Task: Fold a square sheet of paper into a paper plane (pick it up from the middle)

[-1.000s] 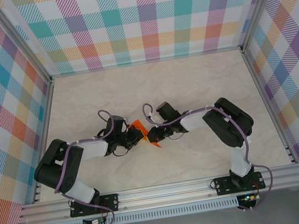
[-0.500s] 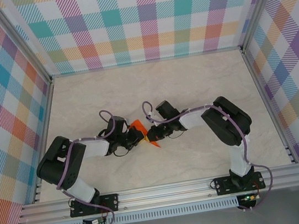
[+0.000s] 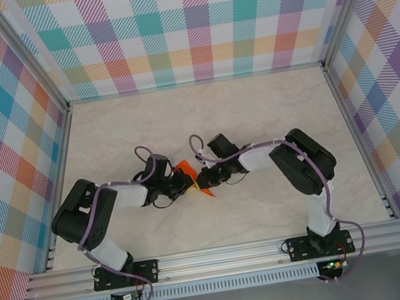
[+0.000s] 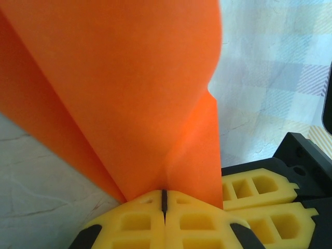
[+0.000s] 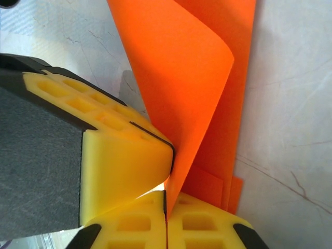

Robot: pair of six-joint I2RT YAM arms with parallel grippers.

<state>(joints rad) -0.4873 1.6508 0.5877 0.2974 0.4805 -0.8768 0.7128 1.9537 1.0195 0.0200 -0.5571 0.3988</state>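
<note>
While both arms lean in over the middle of the worktop [image 3: 269, 110], a touch closer to its near edge than its far one, the paper [image 3: 183, 171] sits caught between them, folded and curling. Look at the left gripper [image 4: 164, 199]: jaws pressed tight together, orange sheet fanning up straight out of the seam and hiding much of the worktop behind it. Now the right gripper [image 5: 166, 202], which is clamped too, with a folded edge of the paper nipped in its seam. A yellow finger [image 5: 119, 155] of the left one crowds in, touching that same fold. Purple cables [image 3: 141, 154] loop over both arms. Metal rails [image 3: 222, 255] run along the near edge, and plaid walls [image 3: 197, 23] close off the other three sides.
</note>
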